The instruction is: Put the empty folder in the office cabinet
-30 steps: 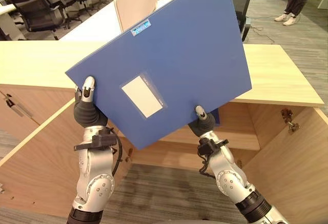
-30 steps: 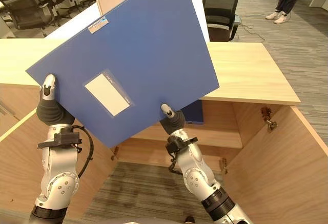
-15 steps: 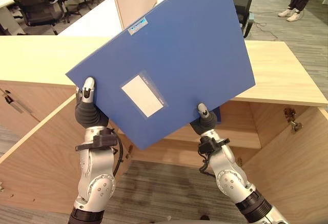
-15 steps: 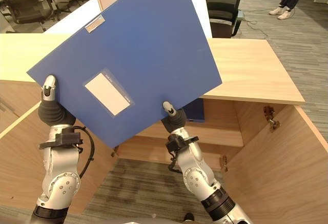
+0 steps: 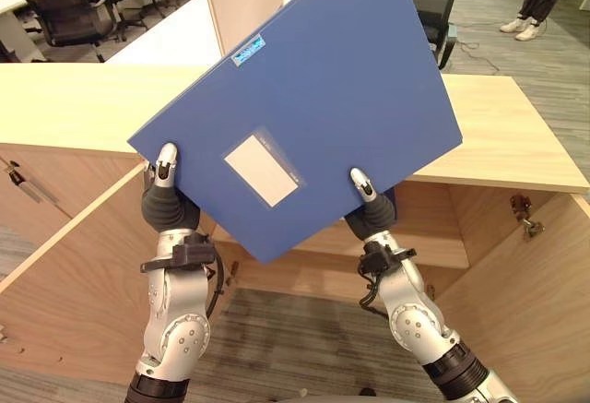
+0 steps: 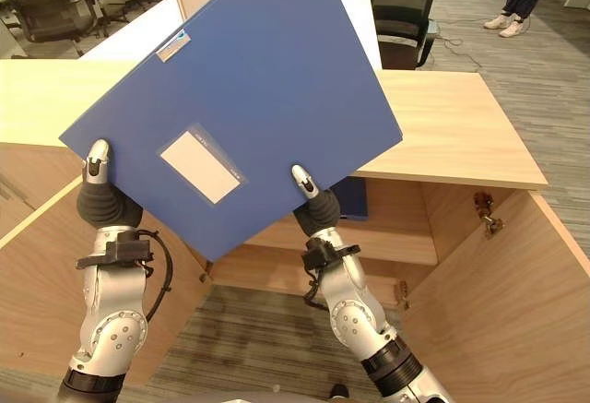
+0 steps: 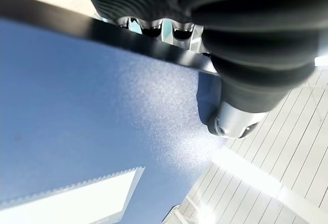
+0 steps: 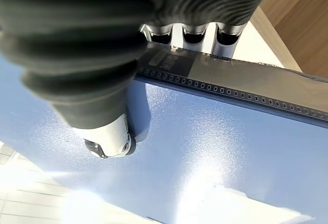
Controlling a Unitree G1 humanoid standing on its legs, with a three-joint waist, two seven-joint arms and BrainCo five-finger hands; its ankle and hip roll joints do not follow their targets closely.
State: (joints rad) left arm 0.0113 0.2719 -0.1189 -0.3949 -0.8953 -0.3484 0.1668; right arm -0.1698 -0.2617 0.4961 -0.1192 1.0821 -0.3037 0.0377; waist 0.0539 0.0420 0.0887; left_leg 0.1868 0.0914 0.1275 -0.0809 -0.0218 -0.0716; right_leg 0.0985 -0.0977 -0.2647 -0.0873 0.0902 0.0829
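The left hand [image 5: 164, 202] and the right hand [image 5: 366, 207] each pinch a lower edge of the folder [image 5: 313, 99], thumb on the near face and fingers behind, holding it tilted in the air above the open cabinet [image 5: 433, 228]. To do this well, I judge both grips must stay firm while it is lowered and turned edge-on toward the shelf [image 5: 442, 254]. It is a flat blue cover with a pale label pocket.

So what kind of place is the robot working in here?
Most likely an open-plan office. Black swivel chairs stand along white desks behind a low wooden cabinet with its doors open, and both hands, left hand and right hand, hold up a blue folder.
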